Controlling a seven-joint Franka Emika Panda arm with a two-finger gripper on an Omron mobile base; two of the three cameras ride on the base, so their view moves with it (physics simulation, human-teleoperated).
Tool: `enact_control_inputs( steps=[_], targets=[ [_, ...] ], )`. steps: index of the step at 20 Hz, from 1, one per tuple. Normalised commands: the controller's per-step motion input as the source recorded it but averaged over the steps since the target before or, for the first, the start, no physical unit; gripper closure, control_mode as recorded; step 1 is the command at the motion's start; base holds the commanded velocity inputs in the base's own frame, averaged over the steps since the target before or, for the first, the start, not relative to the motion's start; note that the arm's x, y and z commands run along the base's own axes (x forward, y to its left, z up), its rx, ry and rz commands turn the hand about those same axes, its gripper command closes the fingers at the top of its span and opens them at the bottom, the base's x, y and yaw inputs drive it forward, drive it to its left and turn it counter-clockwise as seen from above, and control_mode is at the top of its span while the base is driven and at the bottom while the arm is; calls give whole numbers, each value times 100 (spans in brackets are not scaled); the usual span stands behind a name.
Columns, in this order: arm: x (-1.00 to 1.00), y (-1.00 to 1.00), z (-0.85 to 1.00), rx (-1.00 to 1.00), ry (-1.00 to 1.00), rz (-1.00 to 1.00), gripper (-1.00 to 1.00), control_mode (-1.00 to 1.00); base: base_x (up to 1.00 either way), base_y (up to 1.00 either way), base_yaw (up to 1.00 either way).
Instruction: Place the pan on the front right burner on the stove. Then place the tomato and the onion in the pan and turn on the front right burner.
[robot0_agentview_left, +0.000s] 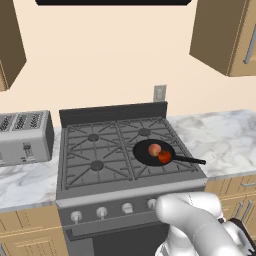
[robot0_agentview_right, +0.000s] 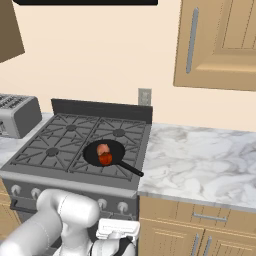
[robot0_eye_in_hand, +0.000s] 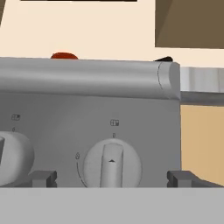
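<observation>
The black pan (robot0_agentview_left: 151, 152) (robot0_agentview_right: 104, 153) rests on the stove's (robot0_agentview_left: 95, 150) near-right grate and covers the front right burner's cap. Its handle (robot0_agentview_left: 190, 160) points right. Inside the pan, the red tomato (robot0_agentview_left: 164, 157) (robot0_agentview_right: 105, 159) touches the paler onion (robot0_agentview_left: 154, 149) (robot0_agentview_right: 102, 148). My gripper (robot0_eye_in_hand: 112, 179) is open, low in front of the stove's control panel. Its fingertips (robot0_eye_in_hand: 42, 177) stand on either side of the rightmost knob (robot0_eye_in_hand: 112, 164) without touching it. The knob's bar stands upright. The tomato's top (robot0_eye_in_hand: 64, 56) peeks over the stove's front edge.
A silver toaster (robot0_agentview_left: 25, 136) (robot0_agentview_right: 17, 115) stands on the counter left of the stove. A marble counter (robot0_agentview_left: 225, 137) (robot0_agentview_right: 200, 160) runs to the right, over wooden cabinet doors (robot0_agentview_right: 200, 230). Other knobs (robot0_agentview_left: 102, 212) line the front panel.
</observation>
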Motion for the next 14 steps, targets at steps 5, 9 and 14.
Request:
enact_control_inputs(
  steps=[5, 9, 14],
  targets=[
    [1, 0, 11, 0, 0, 0, -100, -100, 0, 0, 0],
    [6, 1, 0, 0, 0, 0, -100, -100, 0, 0, 0],
    [15, 7, 0, 0, 0, 0, -100, -100, 0, 0, 0]
  ],
)
